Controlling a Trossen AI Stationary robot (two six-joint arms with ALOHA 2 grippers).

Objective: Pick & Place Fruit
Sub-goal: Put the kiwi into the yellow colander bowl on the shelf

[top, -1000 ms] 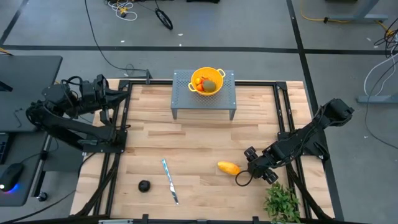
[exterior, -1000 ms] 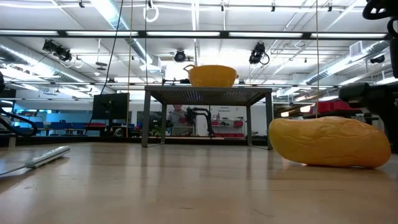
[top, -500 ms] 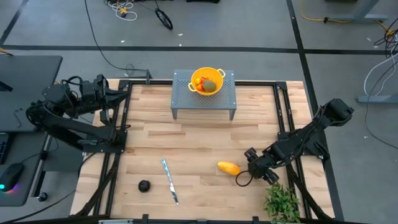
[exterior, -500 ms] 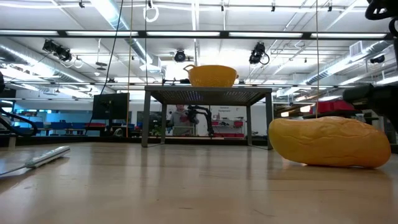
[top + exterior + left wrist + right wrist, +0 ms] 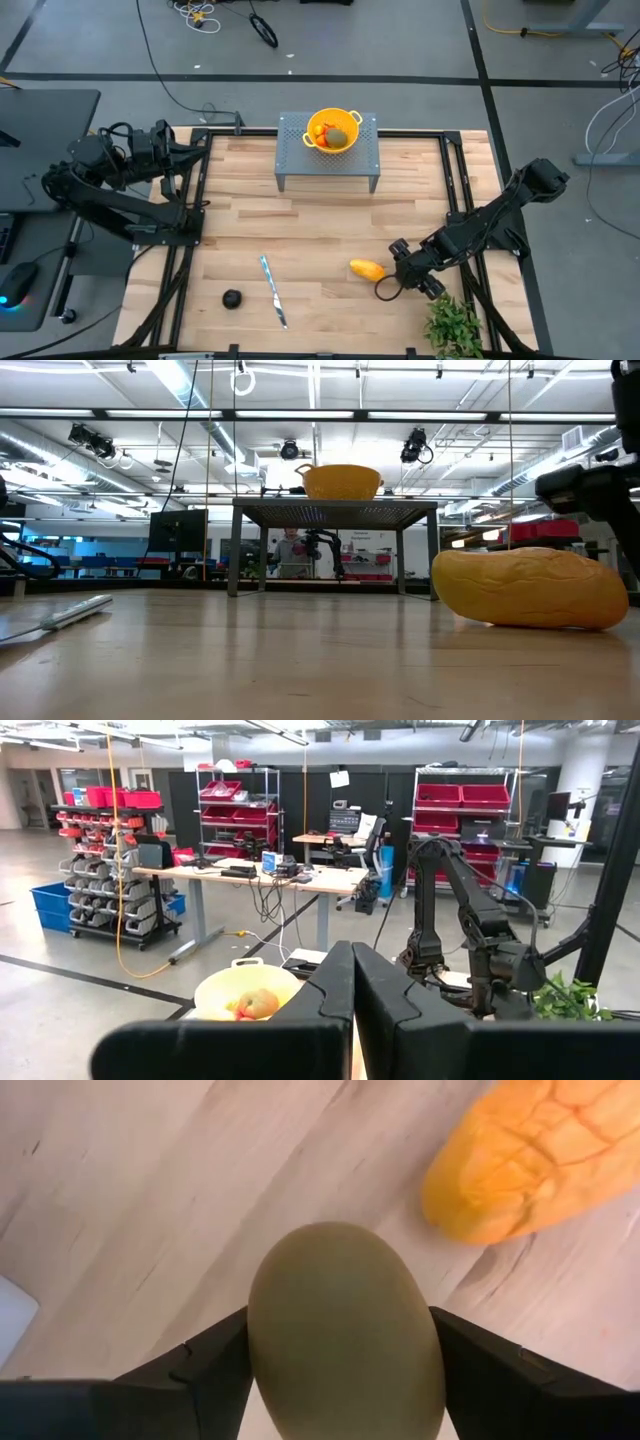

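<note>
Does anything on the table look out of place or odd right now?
Nothing looks spilled or damaged. The knife lies askew on the table among loose fruit: the black fruit and the yellow-orange fruit. The right gripper holds a green oval fruit beside it.

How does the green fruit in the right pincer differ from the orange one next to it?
The olive-green fruit is a smooth, plain oval; the yellow-orange fruit is oblong with lined skin. The green one sits between the right pincer fingers, while the orange one lies free on the table. Both are at the table's front right.
</note>
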